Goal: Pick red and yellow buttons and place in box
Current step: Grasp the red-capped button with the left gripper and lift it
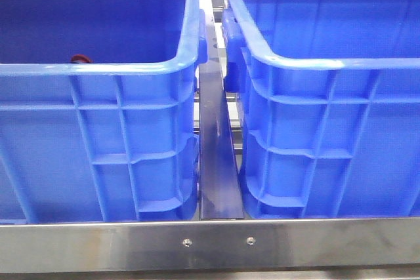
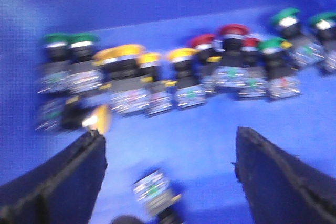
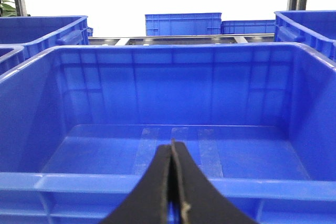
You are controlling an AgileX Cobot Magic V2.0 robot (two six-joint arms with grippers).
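**Left wrist view: fingers spread over the buttons, right fingers pressed together above the bare crate**

Left wrist view shows the left gripper (image 2: 168,166) with its two dark fingers (image 2: 273,177) spread wide, nothing between them. Just beside the tips lies one toppled button (image 2: 155,192), blurred. Beyond it a ragged row of push buttons stands on the blue crate floor (image 2: 210,140): yellow buttons (image 2: 119,53) near the middle, red buttons (image 2: 233,29) next to them, green-capped buttons (image 2: 68,39) at both ends. Motion blur hides finer detail.

The right gripper (image 3: 173,192) has its fingers pressed together, holding nothing, poised over the near rim of the right-hand box (image 3: 168,182).

From the front, the left crate (image 1: 98,70) and the right-hand box (image 1: 328,63) stand side by side with a gap between, behind a steel rail (image 1: 210,244). A bit of red (image 1: 79,58) peeks over the left crate's near rim.
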